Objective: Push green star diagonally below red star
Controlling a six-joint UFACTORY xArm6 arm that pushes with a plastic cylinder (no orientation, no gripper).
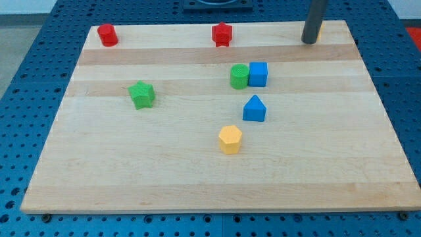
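Observation:
The green star (141, 95) lies on the wooden board at the view's left of centre. The red star (222, 34) sits near the board's top edge, at the middle. My tip (308, 41) stands near the board's top right, far to the right of both stars and touching no block that I can make out. A sliver of yellow shows right beside the rod there.
A red cylinder (107, 35) sits at the top left. A green cylinder (239, 76) touches a blue cube (258, 74) below the red star. A blue triangular block (254, 108) and a yellow hexagon (230, 139) lie lower down. The board (99, 178) rests on a blue perforated table.

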